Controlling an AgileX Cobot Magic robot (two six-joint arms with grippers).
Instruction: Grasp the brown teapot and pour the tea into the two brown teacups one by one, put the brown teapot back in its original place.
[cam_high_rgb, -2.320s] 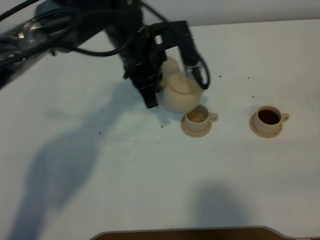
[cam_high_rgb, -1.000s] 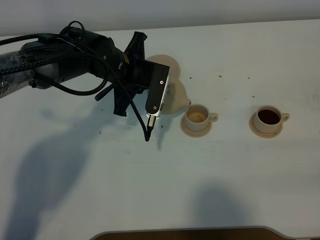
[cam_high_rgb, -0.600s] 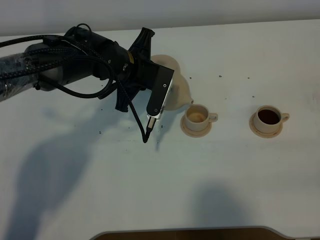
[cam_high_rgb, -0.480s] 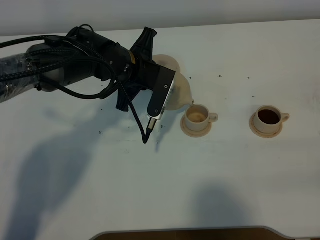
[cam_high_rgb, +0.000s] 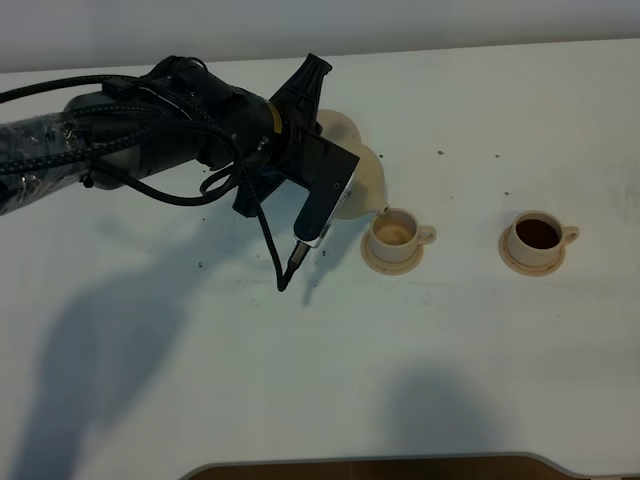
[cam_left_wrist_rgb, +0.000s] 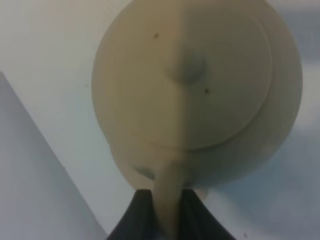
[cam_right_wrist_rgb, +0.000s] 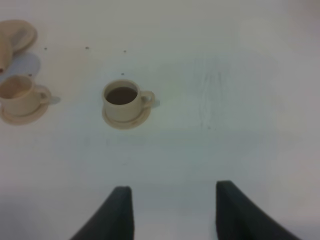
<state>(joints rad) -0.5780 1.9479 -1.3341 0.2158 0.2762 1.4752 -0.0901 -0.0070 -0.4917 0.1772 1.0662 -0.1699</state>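
Note:
The brown teapot (cam_high_rgb: 364, 183) hangs tilted over the table, its spout just above the rim of the nearer of the two brown teacups (cam_high_rgb: 393, 235). That cup looks pale tan inside. The other teacup (cam_high_rgb: 537, 240) holds dark tea. Each cup stands on its own small saucer. In the left wrist view my left gripper (cam_left_wrist_rgb: 168, 216) is shut on the loop handle, below the teapot's lid (cam_left_wrist_rgb: 187, 65). The original place, a round saucer (cam_high_rgb: 341, 124), lies bare behind the teapot. My right gripper (cam_right_wrist_rgb: 175, 210) is open and holds nothing, well short of the filled teacup (cam_right_wrist_rgb: 122, 101).
The left arm and its cables (cam_high_rgb: 150, 120) stretch across the back left of the white table (cam_high_rgb: 300, 370) and cast a broad shadow at the front left. A brown edge (cam_high_rgb: 370, 467) shows at the table's front.
The left arm has carried the teapot a little right and toward the nearer cup, so the spout now sits at that cup's rim. Both cups stayed put.

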